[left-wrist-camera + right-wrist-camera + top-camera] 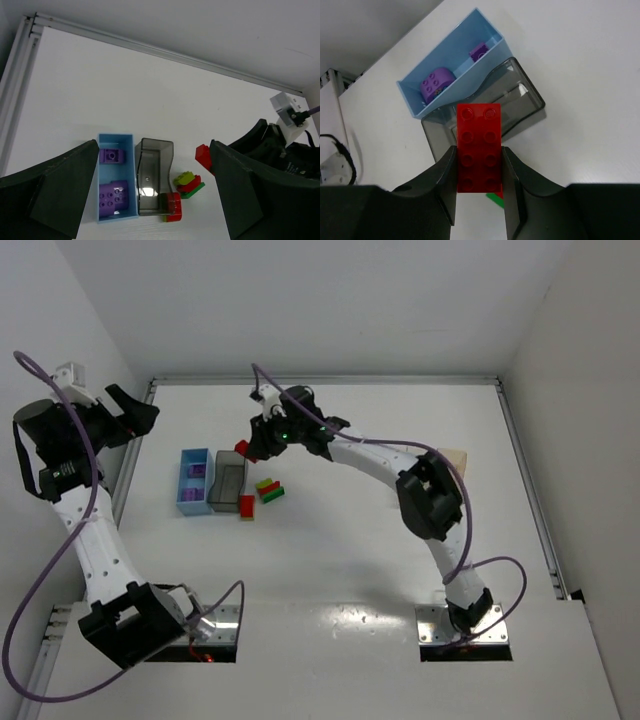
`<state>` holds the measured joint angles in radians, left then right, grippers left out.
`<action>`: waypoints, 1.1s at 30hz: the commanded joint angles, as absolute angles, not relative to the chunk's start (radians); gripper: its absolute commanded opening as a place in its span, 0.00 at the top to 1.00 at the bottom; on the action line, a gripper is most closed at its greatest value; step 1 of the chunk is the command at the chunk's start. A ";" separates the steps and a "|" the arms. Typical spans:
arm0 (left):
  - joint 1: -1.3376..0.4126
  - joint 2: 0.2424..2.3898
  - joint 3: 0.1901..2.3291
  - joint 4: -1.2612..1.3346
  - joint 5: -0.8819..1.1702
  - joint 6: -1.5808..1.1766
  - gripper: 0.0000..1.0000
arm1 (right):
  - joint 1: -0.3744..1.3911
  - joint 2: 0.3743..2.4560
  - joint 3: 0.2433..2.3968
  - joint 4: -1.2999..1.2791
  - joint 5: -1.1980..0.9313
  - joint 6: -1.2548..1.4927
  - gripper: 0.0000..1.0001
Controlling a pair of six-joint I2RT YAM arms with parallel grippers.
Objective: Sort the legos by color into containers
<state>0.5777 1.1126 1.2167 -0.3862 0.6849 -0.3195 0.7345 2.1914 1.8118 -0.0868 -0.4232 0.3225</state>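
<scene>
My right gripper (479, 165) is shut on a red lego (479, 147), held above the dark grey bin (520, 105). In the top view this red lego (242, 448) hangs just past the bin's (228, 490) far end. The light blue bin (116, 138) beside it holds two purple legos (112, 156) (113, 199). Another red lego (173, 206) stands against the grey bin's near right corner. A small pile of yellow-green, red and green legos (187, 182) lies to the right of it. My left gripper (135, 412) is open, raised high at the far left with nothing between its fingers.
A tan container (455, 456) shows partly behind the right arm at mid right. A metal rail (150, 47) runs along the table's far edge, and another (130, 470) runs down the left side close to the left arm.
</scene>
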 commanded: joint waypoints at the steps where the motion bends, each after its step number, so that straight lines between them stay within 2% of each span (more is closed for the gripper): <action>1: 0.636 1.118 1.246 -0.457 0.732 -0.255 0.00 | 0.787 2.267 1.917 -0.034 -0.377 0.342 0.99; 11: 0.733 1.184 1.255 -0.491 0.816 -0.235 0.00 | 0.842 2.410 2.023 -0.015 -0.342 0.351 0.99; 20: 0.733 1.224 1.244 -0.491 0.836 -0.225 0.00 | 0.870 2.471 2.063 -0.026 -0.322 0.342 0.83; 23: 0.733 1.224 1.244 -0.500 0.847 -0.225 0.00 | 0.881 2.471 2.072 -0.026 -0.322 0.342 0.75; 24: 0.733 1.224 1.244 -0.500 0.847 -0.225 0.00 | 0.890 2.480 2.072 -0.026 -0.312 0.342 0.70; 25: 0.733 1.224 1.253 -0.500 0.847 -0.225 0.00 | 0.890 2.480 2.072 -0.026 -0.311 0.342 0.57; 27: 0.733 1.233 1.253 -0.500 0.856 -0.225 0.00 | 0.890 2.480 2.072 -0.026 -0.298 0.342 0.50; 28: 0.733 1.233 1.262 -0.500 0.856 -0.215 0.00 | 0.890 2.480 2.072 -0.026 -0.284 0.342 0.42; 31: 0.733 1.252 1.262 -0.500 0.917 -0.186 0.00 | 0.890 2.444 2.072 -0.035 -0.275 0.333 0.34; 33: 0.733 1.252 1.253 -0.500 0.980 -0.154 0.00 | 0.890 2.419 2.053 -0.035 -0.265 0.307 0.33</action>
